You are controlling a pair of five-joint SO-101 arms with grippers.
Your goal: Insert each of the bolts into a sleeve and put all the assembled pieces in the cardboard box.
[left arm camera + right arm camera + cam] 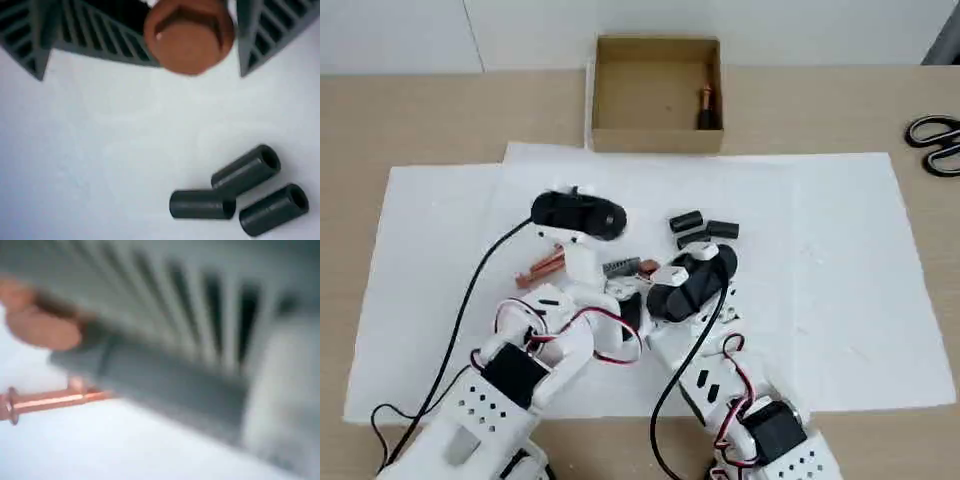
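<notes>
Centrally, left hand open around bolt, sleeves near; right hand grip unclear; paper wide rightward.

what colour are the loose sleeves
Black; the three short tube sleeves show best in left wrist view.

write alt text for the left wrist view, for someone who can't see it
A copper bolt head, seen end-on and close up, sits against the dark ribbed frame of the left pincer. Past it, three short black sleeves lie clustered on white paper, two of them touching.
</notes>
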